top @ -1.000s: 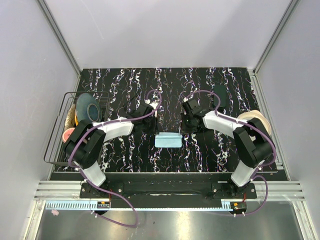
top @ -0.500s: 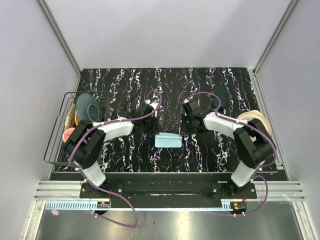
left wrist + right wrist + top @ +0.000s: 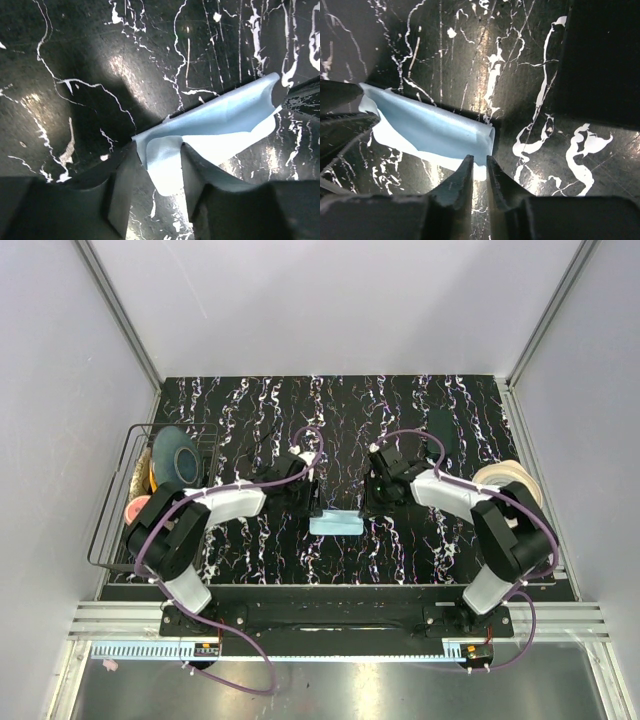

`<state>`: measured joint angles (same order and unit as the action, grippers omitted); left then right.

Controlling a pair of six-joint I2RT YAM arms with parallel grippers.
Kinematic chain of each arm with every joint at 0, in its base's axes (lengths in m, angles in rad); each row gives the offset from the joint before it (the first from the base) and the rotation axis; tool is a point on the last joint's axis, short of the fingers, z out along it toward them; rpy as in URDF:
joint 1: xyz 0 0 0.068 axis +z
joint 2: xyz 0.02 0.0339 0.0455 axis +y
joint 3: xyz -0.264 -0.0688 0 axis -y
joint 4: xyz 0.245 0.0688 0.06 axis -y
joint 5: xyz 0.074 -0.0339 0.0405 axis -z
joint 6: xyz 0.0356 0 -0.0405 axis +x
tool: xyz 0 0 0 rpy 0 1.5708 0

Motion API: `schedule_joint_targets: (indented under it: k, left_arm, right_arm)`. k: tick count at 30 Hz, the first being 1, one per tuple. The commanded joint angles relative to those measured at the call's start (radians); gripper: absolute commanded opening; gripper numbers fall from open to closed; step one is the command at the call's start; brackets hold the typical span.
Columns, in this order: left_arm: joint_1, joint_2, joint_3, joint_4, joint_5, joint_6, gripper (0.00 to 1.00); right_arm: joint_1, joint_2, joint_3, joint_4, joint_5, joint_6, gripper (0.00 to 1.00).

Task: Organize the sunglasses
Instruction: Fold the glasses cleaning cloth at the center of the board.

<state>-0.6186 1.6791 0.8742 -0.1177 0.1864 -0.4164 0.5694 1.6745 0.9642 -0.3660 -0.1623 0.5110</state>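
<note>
Black marbled table, overhead view. A wire rack holding dishes sits at the 9 o'clock edge, and a stack of beige plates at the 3 o'clock edge.

The light blue cloth lies near the table's centre, toward 6 o'clock. Its long axis runs from 9 to 3 o'clock, and one arm meets each end.

The left gripper stands at the cloth's 9 o'clock end. Its fingers are partly spread, with a corner of the cloth between them; no firm pinch is evident.

The right gripper stands at the 3 o'clock end. Its fingers are drawn in to a narrow slit that nips the cloth's rolled edge.
</note>
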Motion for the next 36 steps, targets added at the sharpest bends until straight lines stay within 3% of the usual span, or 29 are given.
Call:
schedule_joint_targets:
  k: [1,6,11,19,27,36]
  left_arm:
    - [-0.007,-0.085,-0.035,0.03,-0.018,0.01,0.51]
    - [-0.006,-0.206,-0.083,0.05,-0.048,0.007,0.58]
    - [-0.007,-0.277,-0.113,0.084,-0.087,-0.027,0.62]
    - [-0.006,-0.177,-0.064,-0.036,-0.113,-0.199,0.64]
    - [-0.013,-0.104,-0.07,-0.048,-0.073,-0.309,0.61]
    - [-0.026,-0.045,-0.069,-0.039,-0.074,-0.344,0.52]
  right_arm:
    - [0.003,-0.091,-0.012,0.015,-0.029,0.001,0.26]
    - [0.003,-0.151,-0.016,0.006,-0.019,0.006,0.3]
    - [0.003,-0.101,0.024,0.009,-0.028,-0.008,0.32]
    - [0.007,-0.041,0.022,0.007,0.029,0.014,0.45]
    - [0.02,0.033,0.013,0.015,0.001,0.015,0.41]
    - [0.037,0.071,0.002,0.015,0.014,0.034,0.29]
